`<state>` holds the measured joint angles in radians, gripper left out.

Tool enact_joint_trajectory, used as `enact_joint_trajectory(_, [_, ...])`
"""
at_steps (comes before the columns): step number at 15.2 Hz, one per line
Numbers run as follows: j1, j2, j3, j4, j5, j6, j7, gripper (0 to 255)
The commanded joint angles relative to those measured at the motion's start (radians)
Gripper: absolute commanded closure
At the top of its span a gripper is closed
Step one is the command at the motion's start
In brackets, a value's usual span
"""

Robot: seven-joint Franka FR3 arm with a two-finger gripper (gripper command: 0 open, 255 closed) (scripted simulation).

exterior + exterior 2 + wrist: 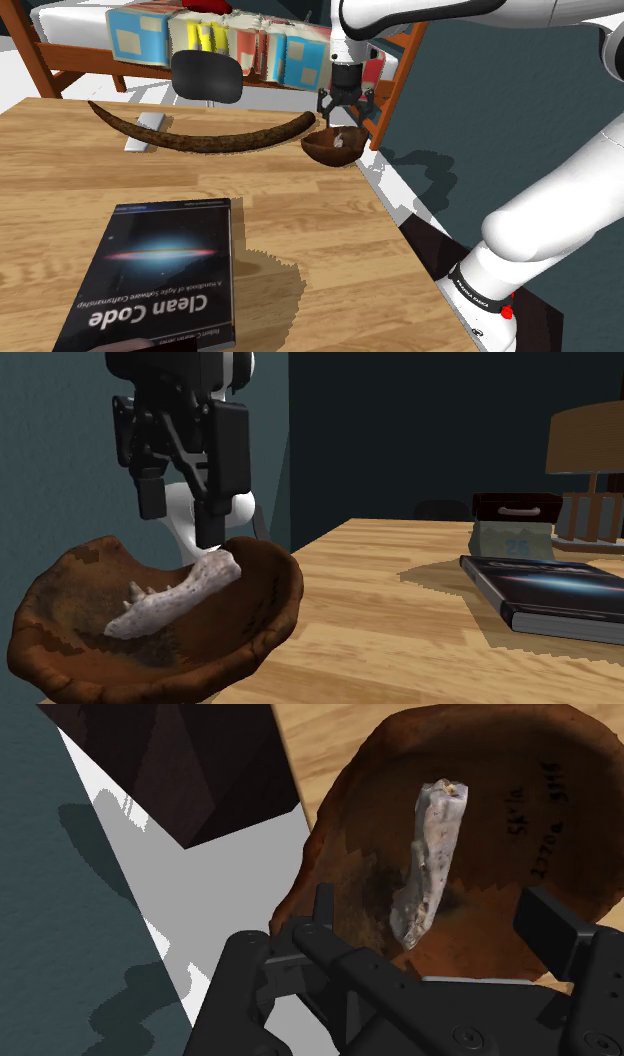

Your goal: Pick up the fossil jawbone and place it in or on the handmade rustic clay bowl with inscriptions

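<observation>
Inside the brown bowl (272, 600), the pale jawbone (165, 604) lies below the spread fingers (209, 517).

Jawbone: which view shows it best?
Wrist view: the pale jawbone lies full length in the brown bowl, unobstructed. The second exterior view shows it side-on, teeth visible. The shoulder view shows a small pale patch in the bowl.

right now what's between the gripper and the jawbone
Nothing. In the second exterior view the open gripper hangs right over one end of the jawbone, with no other thing between them. The jawbone lies in the bowl.
</observation>
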<state>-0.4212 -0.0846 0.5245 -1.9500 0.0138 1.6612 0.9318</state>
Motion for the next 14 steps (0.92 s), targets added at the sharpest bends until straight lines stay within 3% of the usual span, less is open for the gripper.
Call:
enact_joint_trajectory(1, [0.000, 0.000, 0.000, 0.000, 0.000, 0.000, 0.000, 0])
enact_joint_trajectory(6, [0.002, 0.033, 0.005, 0.158, -0.014, -0.129, 0.013, 0])
enact_joint_trajectory(14, [0.002, 0.033, 0.005, 0.158, -0.014, -0.129, 0.012, 0])
